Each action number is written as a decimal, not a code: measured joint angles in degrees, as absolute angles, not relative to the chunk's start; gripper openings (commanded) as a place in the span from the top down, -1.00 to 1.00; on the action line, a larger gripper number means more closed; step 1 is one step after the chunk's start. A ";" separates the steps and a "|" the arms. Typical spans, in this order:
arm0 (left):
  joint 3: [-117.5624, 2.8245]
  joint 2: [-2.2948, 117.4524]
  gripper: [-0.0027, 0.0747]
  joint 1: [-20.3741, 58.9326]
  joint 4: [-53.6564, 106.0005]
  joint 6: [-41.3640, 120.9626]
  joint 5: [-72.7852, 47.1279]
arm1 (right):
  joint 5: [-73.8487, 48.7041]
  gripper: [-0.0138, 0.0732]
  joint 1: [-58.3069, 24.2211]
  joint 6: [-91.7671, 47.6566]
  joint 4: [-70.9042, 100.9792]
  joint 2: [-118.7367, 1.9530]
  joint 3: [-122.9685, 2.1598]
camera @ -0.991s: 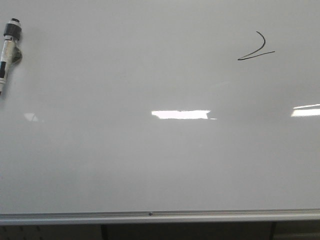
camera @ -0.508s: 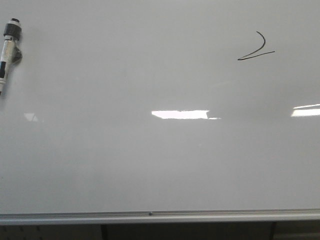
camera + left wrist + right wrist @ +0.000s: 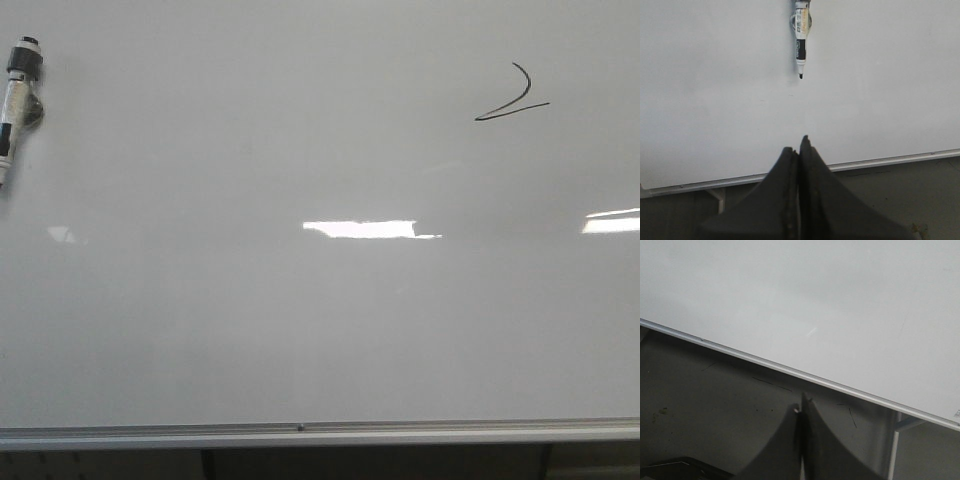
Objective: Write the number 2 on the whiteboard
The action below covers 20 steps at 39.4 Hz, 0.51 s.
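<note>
The whiteboard fills the front view, glossy and pale grey. A thin black number 2 is drawn near its upper right. A white marker with a black cap clings to the board at the far left; the left wrist view also shows this marker, tip uncapped. My left gripper is shut with nothing in it, in front of the board's lower rail, well away from the marker. My right gripper is shut and empty, below the whiteboard. Neither gripper appears in the front view.
A silver rail runs along the board's lower edge. Bright light reflections lie across the board's middle and right. Below the rail are a dark floor and a white frame leg.
</note>
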<state>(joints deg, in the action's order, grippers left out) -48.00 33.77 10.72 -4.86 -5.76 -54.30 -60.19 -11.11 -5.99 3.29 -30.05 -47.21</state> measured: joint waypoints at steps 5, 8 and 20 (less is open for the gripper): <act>-46.23 30.69 0.98 10.24 -5.49 -5.76 -53.05 | -60.19 0.84 -11.11 -5.85 3.29 -30.05 -47.21; -43.12 27.72 0.98 8.74 -6.00 -5.76 -50.06 | -60.19 0.84 -11.11 -5.85 3.29 -30.05 -47.21; -22.31 10.95 0.98 1.86 -5.16 -5.76 -32.32 | -60.19 0.84 -11.11 -5.85 3.29 -30.05 -47.21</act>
